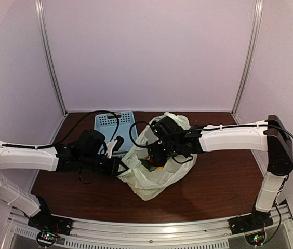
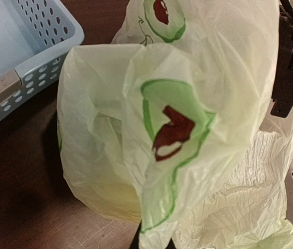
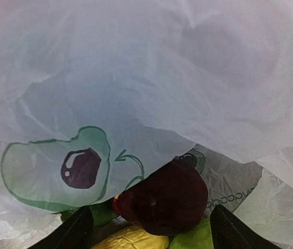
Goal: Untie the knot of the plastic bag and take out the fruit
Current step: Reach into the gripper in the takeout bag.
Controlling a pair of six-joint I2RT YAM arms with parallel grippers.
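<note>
Top view: the plastic bag (image 1: pixel 151 179) lies mid-table (image 1: pixel 214 181), just to the right of the blue basket (image 1: pixel 110 122), with its mouth gaping upward. At the bag's left rim sits the left gripper (image 1: pixel 120 167); the right gripper (image 1: pixel 157 153) reaches down into the mouth. A bit of red and yellow shows inside, too small to ID. No tied knot is seen in any view, so untying is judged done. Left wrist view: bag film w/ green-and-red print fills the frame, rising straight from the left fingertips (image 2: pixel 135 243) at the bottom edge. The fingers are closed tight, pinching the film and holding that side up; basket corner at top left. Right wrist view: the cam looks under a fold of film into the bag. The right fingers (image 3: pixel 76 231) stand wide, one each side of the dark red fruit (image 3: pixel 164 199), not visibly touching it. The yellow fruit (image 3: pixel 136 239) and green fruit (image 3: pixel 193 238) lie just beneath. Assessment: opening stage complete, removal stage at approx. first pick. No piece is out of the bag as far as the views show; all are left to lift out
</note>
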